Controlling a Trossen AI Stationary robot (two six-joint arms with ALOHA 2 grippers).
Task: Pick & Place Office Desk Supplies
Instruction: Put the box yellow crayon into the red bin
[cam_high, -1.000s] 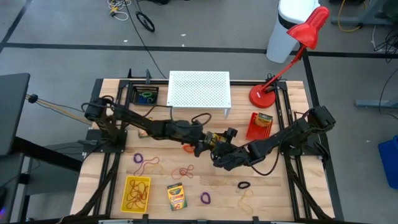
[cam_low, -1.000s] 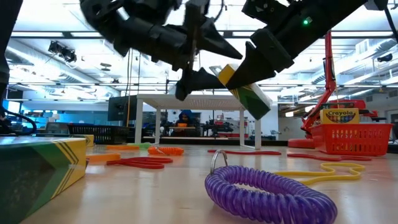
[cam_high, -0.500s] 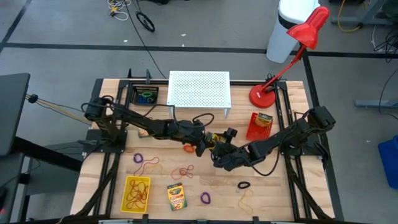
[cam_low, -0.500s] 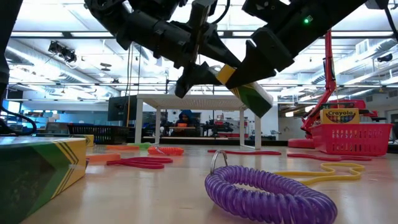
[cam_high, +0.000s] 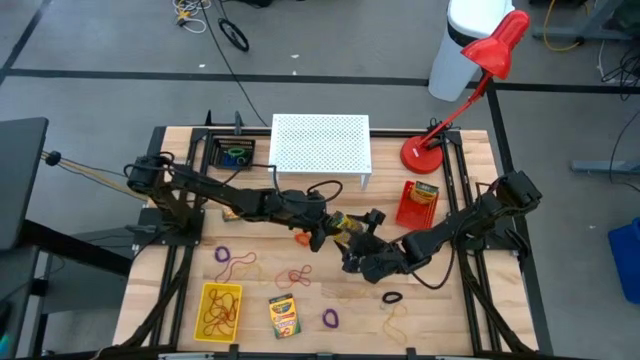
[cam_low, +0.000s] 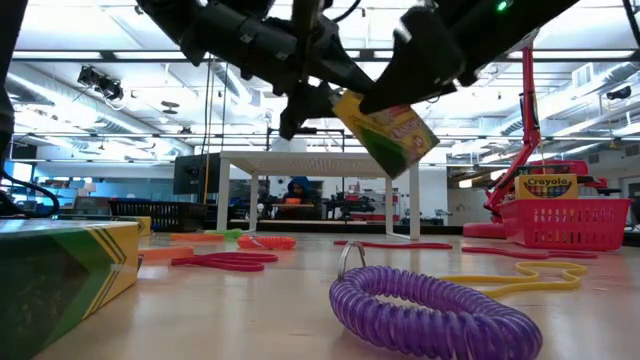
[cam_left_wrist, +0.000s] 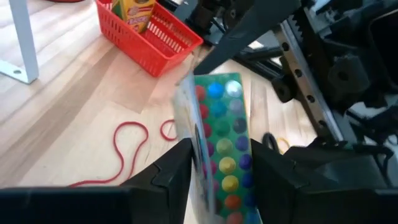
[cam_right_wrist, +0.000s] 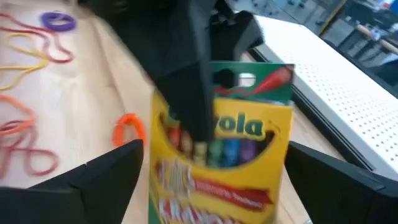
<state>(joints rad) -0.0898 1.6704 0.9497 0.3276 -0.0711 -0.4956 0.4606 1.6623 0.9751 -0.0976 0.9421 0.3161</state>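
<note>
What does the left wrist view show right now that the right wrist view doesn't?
Only the left wrist view: the back of the crayon box, printed with coloured dots, between the left gripper fingers; the red basket holding another crayon box; red rubber bands on the wood.

Only the right wrist view: the box's yellow-and-green front, between the wide-apart fingers of the right gripper; an orange loop, a purple loop, and the white perforated stand.

Both: the same crayon box held above the wooden table, with the other arm close behind.
</note>
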